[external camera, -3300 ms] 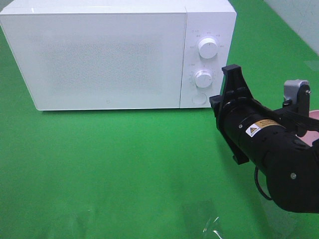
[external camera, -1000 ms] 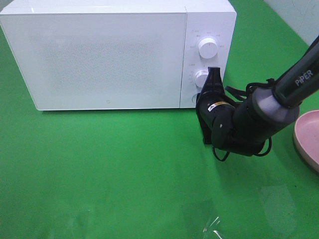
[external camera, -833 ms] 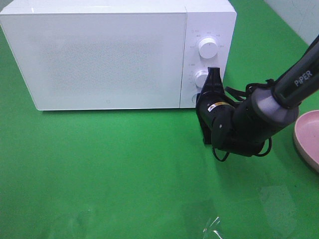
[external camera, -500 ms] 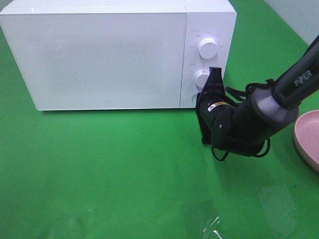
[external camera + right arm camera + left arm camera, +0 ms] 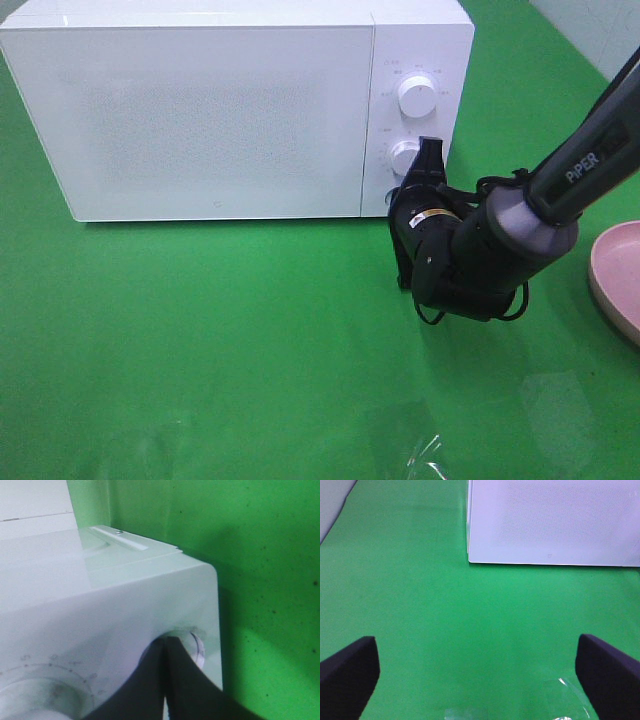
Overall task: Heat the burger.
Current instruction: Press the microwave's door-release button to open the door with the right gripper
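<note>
With fingers pressed together, the right gripper (image 5: 165, 639) tips against the microwave's (image 5: 220, 110) round button (image 5: 198, 646); the left gripper (image 5: 479, 667) gapes wide, burger unseen

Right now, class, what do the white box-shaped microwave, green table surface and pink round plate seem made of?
White box-shaped microwave: smooth, glossy casing, plastic or painted metal. Green table surface: matte, probably cloth or mat; little glare. Pink round plate: smooth raised rim, plastic or ceramic, unclear.

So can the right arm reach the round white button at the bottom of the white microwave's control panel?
Likely yes: the shut right gripper has its tips right at the round white button, below the lower knob, with nothing between.
</note>
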Robot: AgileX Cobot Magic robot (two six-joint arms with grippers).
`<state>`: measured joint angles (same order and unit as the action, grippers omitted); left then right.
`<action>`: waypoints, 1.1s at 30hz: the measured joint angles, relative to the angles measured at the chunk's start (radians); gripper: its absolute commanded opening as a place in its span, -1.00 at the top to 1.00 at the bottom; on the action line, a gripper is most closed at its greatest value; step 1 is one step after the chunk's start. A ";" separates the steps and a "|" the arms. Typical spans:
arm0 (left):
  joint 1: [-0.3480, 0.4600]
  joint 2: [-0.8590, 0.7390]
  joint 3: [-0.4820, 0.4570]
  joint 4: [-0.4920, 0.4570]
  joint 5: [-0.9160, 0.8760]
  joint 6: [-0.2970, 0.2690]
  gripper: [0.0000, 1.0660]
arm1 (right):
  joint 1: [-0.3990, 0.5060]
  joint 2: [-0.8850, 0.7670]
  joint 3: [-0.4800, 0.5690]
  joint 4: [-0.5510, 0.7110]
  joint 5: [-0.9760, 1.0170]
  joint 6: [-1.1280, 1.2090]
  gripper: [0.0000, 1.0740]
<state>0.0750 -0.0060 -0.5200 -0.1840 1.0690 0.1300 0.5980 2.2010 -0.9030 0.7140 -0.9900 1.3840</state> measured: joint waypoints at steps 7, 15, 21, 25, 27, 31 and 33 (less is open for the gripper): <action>0.000 0.000 0.000 0.000 0.000 0.000 -0.87 | 0.009 0.026 -0.026 0.020 -0.026 -0.005 1.00; 0.000 0.000 0.000 0.000 0.000 0.000 -0.87 | 0.014 0.045 -0.069 0.071 -0.004 -0.056 1.00; 0.000 0.000 0.000 0.000 0.000 0.000 -0.87 | 0.010 0.045 -0.072 0.075 0.018 -0.070 1.00; 0.000 0.000 0.000 0.000 0.000 0.000 -0.87 | 0.008 0.044 -0.076 0.075 0.036 -0.077 1.00; 0.000 0.000 0.000 0.000 0.000 0.000 -0.87 | 0.008 0.043 -0.076 0.075 0.036 -0.079 1.00; 0.000 0.000 0.000 0.000 0.000 0.000 -0.87 | 0.004 0.034 -0.076 0.074 0.069 -0.086 1.00; 0.000 0.000 0.000 0.000 0.000 0.000 -0.87 | 0.002 0.033 -0.077 0.074 0.077 -0.086 1.00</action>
<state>0.0750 -0.0060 -0.5200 -0.1840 1.0690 0.1300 0.6000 2.2340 -0.9800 0.7880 -0.9130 1.2980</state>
